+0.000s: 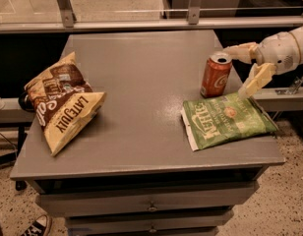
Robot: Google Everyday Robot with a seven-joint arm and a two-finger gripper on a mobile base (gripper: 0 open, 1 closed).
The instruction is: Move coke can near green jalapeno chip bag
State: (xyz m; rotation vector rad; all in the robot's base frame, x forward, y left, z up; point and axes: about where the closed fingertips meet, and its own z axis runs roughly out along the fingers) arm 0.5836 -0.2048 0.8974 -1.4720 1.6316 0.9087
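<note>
The red coke can [216, 75] stands upright on the grey table [141, 82], right side, just behind the green jalapeno chip bag [227, 120], which lies flat with white "Kettle" lettering. My gripper [244, 69] is at the right of the can, open, its two cream fingers spread. One finger [240, 50] reaches toward the can's top rim, the other finger [255, 80] hangs to the can's right above the bag. The fingers are off the can's body.
A brown-and-cream "Late July" chip bag [63, 104] lies at the table's left side. A metal rail [141, 23] runs behind the table. Drawers [151, 208] are below the front edge. A ledge [284, 97] sits right of the table.
</note>
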